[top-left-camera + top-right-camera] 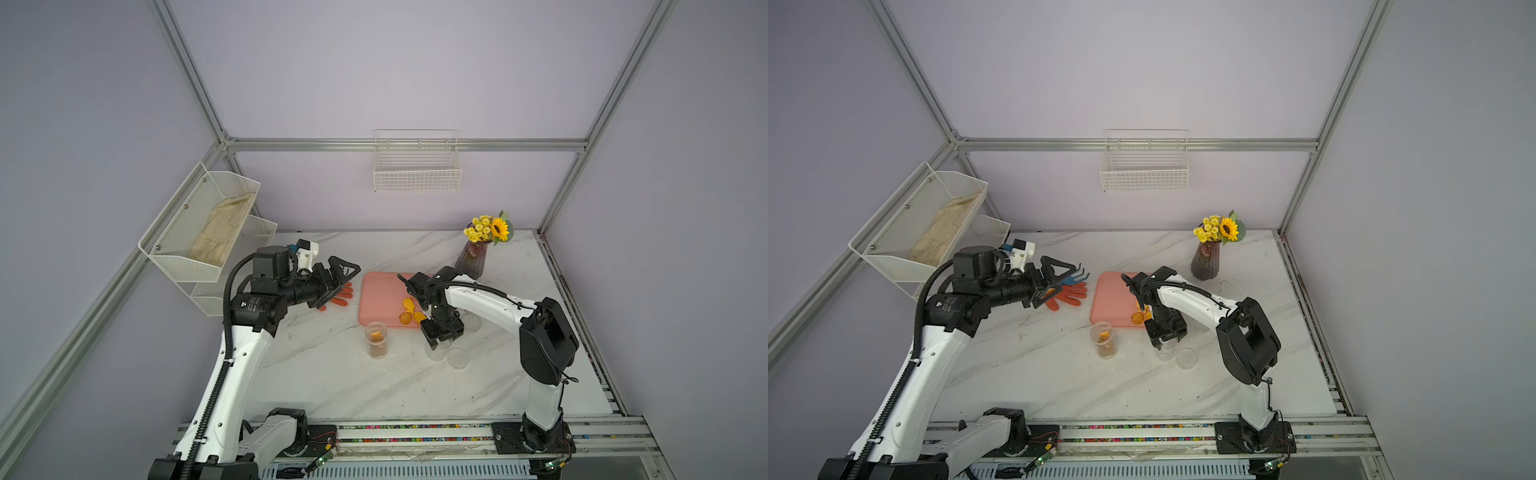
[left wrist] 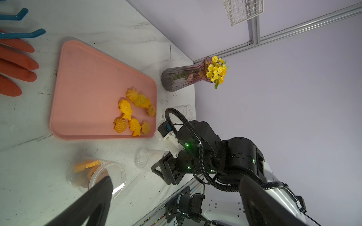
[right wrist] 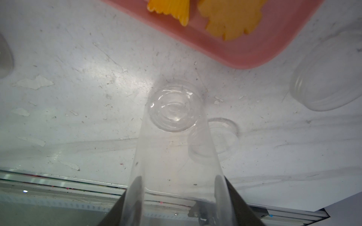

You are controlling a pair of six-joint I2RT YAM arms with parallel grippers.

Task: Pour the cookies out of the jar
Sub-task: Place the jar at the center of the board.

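Cookies (image 2: 133,113): several lie loose on the pink tray (image 2: 82,88), and more are stacked in the open cookie jar (image 1: 376,340) standing on the counter (image 1: 332,374) just off the tray's near edge. Right fingers (image 3: 237,203) are clamped round a second, empty jar (image 3: 174,109) (upright, I think). Left fingers (image 2: 94,201) hang spread wide, holding nothing. That cookie jar looks like thin, light plastic, slick and a bit squashy, so I'd pinch it mid-wall, below the rim, gently.
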